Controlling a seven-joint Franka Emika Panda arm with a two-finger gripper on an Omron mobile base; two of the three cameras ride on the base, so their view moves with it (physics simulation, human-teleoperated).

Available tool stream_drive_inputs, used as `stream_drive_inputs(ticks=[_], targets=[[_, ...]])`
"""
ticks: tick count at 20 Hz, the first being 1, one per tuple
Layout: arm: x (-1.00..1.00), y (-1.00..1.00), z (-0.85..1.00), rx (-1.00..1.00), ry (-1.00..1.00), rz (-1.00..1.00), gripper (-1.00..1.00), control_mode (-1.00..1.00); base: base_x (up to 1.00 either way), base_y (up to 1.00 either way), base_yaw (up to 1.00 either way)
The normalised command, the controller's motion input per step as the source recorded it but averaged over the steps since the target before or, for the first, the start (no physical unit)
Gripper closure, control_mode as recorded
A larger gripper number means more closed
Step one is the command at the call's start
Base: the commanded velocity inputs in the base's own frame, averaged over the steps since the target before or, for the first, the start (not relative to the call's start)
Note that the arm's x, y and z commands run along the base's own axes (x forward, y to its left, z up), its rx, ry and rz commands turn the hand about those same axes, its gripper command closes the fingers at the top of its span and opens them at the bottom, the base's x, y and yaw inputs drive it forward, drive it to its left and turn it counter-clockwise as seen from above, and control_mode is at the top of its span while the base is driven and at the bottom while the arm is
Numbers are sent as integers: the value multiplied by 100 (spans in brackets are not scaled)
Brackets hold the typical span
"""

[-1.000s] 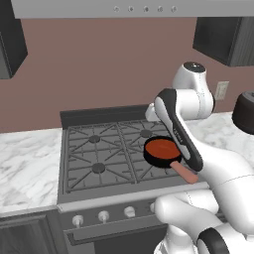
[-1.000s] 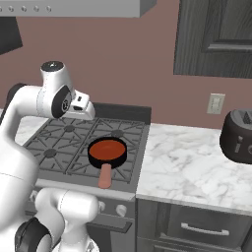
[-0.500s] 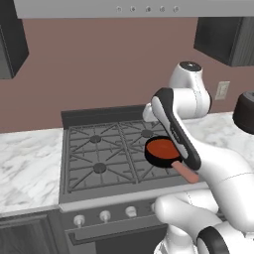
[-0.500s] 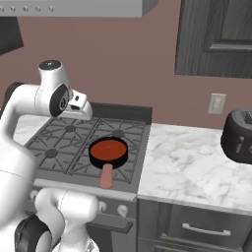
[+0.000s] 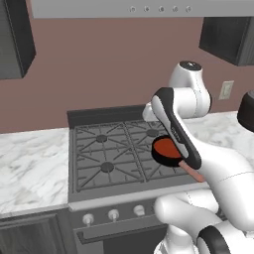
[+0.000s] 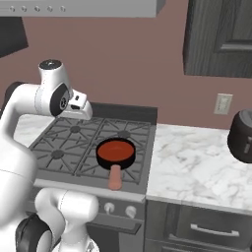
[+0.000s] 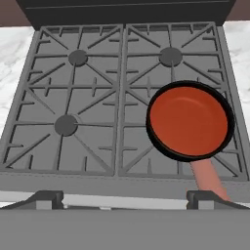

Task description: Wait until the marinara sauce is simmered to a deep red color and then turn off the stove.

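Observation:
The marinara sauce [image 7: 188, 121] is a flat orange-red disc that fills a small black pan on the front right burner of the stove [image 7: 73, 97]. The pan's salmon-pink handle [image 7: 207, 178] points toward the stove's front edge. In the right base view the sauce [image 6: 115, 149] looks red, with the handle [image 6: 114, 177] reaching toward the silver knobs [image 6: 109, 207]. My gripper [image 7: 127, 200] hangs above the stove's front, looking down at the grates, open with nothing between its fingertips [image 7: 46, 197]. My white hand [image 6: 78, 104] hovers over the stove's front edge. The sauce [image 5: 163, 147] is partly behind my arm in the left base view.
White marble counter lies right of the stove [image 6: 197, 167] and left of it [image 5: 30, 163]. A dark round appliance [image 6: 242, 135] stands at the far right below a wall outlet [image 6: 223, 104]. Dark cabinets and a grey hood hang overhead. Three front knobs [image 5: 113, 214] show below the grates.

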Motion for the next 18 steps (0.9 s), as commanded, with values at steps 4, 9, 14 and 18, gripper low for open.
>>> stream_drive_inputs(ticks=[4,9,14,18], targets=[[0,0,0,0,0,0,-100,100,0,55,-5],[0,0,0,0,0,0,-100,100,0,40,-7],[0,0,0,0,0,0,-100,100,0,-12,-1],[0,0,0,0,0,0,-100,100,0,-39,1]])
